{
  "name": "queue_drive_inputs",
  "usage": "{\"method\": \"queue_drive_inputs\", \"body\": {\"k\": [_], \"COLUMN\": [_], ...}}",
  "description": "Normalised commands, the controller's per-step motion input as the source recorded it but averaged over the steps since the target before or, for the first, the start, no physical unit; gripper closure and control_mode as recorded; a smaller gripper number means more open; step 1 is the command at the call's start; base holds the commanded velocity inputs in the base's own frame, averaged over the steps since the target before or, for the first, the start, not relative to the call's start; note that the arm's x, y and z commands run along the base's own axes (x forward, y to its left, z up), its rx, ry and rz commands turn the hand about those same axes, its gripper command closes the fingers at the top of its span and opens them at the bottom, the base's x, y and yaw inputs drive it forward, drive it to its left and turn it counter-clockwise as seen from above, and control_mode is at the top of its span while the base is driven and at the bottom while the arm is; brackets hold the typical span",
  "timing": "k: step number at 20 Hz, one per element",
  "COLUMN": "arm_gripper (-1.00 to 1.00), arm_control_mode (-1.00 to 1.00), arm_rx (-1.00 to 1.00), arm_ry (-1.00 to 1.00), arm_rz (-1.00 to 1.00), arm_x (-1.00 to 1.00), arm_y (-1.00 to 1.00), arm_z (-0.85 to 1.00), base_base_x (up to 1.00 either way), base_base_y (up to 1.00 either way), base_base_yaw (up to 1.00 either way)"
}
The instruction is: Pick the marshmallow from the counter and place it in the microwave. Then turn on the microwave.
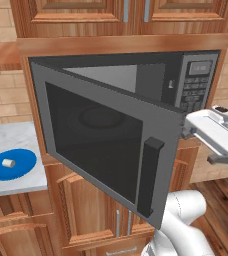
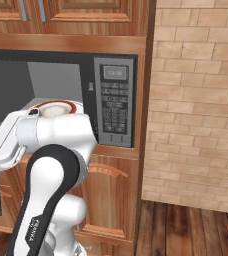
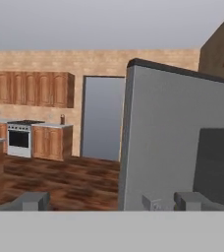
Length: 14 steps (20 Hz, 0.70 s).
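The setting is a kitchen with brown wooden cabinets [image 1: 101,220], a tan brick wall [image 2: 196,100] and a dark wooden floor [image 2: 186,230]. The marshmallow [image 1: 7,162], a small white cylinder, rests on a round blue plate [image 1: 23,159], which lies on the white-grey marble surface [image 1: 11,137] at the lower left of the left base view. Just to the right of this surface, the microwave [image 1: 196,80] is built into the cabinet column. Its door [image 1: 106,145] stands swung wide open toward the camera; the dark glass panel and the black vertical handle [image 1: 148,175] face outward. Inside the cavity, a white red-rimmed plate [image 2: 56,107] is visible in the right base view, partly hidden by the arm. The button keypad [image 2: 115,102] occupies the right side of the microwave front. The end effector [image 3: 109,201] is positioned at the free edge of the door, well apart from the marshmallow; its fingers [image 3: 33,201] stand fully apart and hold nothing.
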Motion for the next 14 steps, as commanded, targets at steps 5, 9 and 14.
{"method": "queue_drive_inputs", "body": {"k": [5,9,14], "arm_gripper": [-1.0,-1.0,-1.0], "arm_control_mode": [-1.0,-1.0,-1.0], "arm_rx": [0.0,0.0,0.0], "arm_ry": [-0.01,-0.01,-0.02], "arm_rz": [0.04,0.04,0.04], "arm_x": [0.2,0.18,0.17], "arm_y": [0.14,0.14,0.16], "arm_z": [-0.09,-0.07,-0.07], "base_base_x": [0.0,0.0,0.0], "base_base_y": [0.0,0.0,0.0], "base_base_yaw": [0.0,0.0,0.0]}}
